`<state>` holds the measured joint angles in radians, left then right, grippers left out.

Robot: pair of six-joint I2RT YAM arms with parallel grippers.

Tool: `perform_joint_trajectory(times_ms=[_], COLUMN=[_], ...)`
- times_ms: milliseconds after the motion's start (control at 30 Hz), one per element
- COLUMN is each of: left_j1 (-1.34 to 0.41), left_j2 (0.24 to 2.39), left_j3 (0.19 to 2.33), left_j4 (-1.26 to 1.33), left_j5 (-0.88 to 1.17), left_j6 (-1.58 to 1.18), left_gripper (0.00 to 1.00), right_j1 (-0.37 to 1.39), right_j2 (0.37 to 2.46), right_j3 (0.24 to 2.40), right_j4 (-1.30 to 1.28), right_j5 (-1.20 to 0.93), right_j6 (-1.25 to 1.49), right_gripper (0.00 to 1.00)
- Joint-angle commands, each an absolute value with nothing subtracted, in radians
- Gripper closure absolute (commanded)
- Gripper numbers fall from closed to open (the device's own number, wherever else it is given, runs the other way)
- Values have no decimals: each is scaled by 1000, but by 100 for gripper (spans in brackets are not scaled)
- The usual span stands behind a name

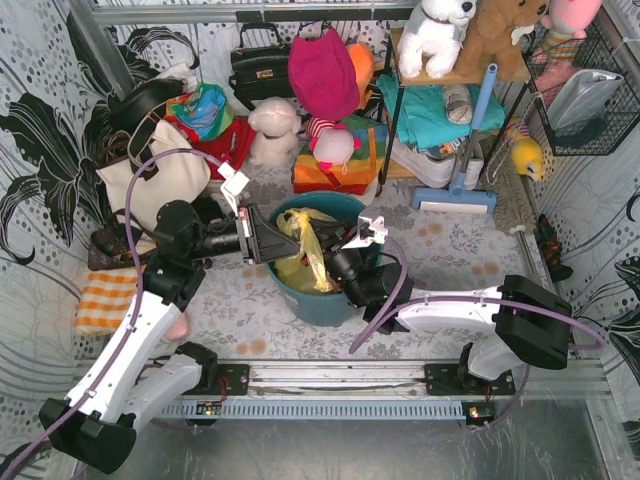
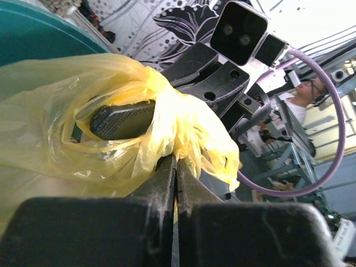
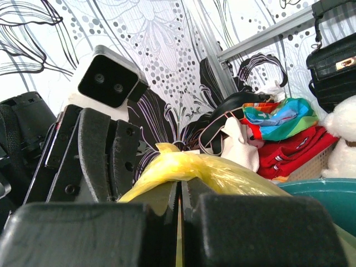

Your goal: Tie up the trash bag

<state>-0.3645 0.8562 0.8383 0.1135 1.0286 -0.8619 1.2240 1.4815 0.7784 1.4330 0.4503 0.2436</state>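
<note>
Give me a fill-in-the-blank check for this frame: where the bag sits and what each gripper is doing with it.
1. The trash bag sits ____ the teal bin.
2. The left gripper is ____ on a fold of the bag's plastic.
3. The plastic pinched in the right gripper is ____ in colour.

Missing words: inside; shut; yellow.

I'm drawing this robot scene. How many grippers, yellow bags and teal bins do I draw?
Grippers: 2 (left gripper, right gripper)
Yellow trash bag: 1
Teal bin: 1
Total: 4
</note>
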Motion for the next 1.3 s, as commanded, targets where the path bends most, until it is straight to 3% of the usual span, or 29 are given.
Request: perform_joint_trajectory(times_ms=[0,100,233,333,567,733,933,1167,1267], left_j1=[-376,-376,-376,-376,-375,-376,-376,-376,-376], left_j2=[858,874,880,873,824,816,877,902,909], left_j3=[949,1022,1008,1064,1186,1214,1177,1113,1106], left_j4=[-139,-292,-228,-326,-388,-409,-354,-240,-220], left_j5=[981,936,968,878,706,587,657,750,775], left_j6=[-646,-544,-583,-513,-404,-312,-267,-292,-305], left_gripper=[91,88,79,68,63,51,36,36,40], right_j1=[1224,1224,1225,1225,1224,1224,1224,1224,1225], right_j2=[1476,1465,1471,1465,1452,1445,1438,1436,1434], right_j3=[763,756,753,748,747,743,745,750,753], right_j4=[1526,1519,1542,1542,1530,1526,1504,1487,1475], right_j5=[481,482,478,475,473,470,469,474,477], right_j6=[219,222,216,219,222,225,233,241,243], right_gripper=[100,100,100,100,100,100,100,100,100])
